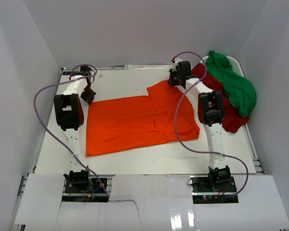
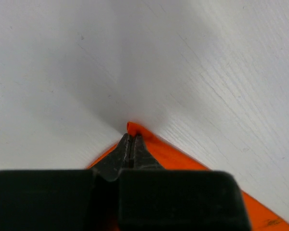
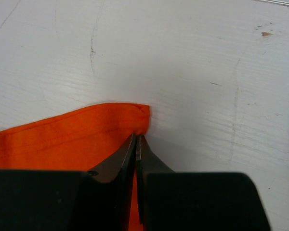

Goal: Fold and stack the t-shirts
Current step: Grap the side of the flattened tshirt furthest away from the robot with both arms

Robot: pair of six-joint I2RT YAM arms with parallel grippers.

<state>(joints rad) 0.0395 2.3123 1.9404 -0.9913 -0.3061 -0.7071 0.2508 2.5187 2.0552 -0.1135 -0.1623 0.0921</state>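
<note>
Tabletop (image 1: 135, 161), white and finely scratched, is boxed in by plain white walls (image 1: 135, 29). The orange shirt (image 1: 139, 122) lies spread flat across its middle. The dark red shirt (image 1: 233, 122) and green shirt (image 1: 236, 89) are heaped together at the far right edge, green on top. My left gripper (image 2: 130, 138) is pressed closed on the orange shirt's far left corner, with a nub of cloth poking past the tips. My right gripper (image 3: 136, 139) is pinched tight on a hemmed corner at the far right. Only the overhead view shows the heap and the whole spread. Only my wrist views show the pinched cloth and the scratches.
</note>
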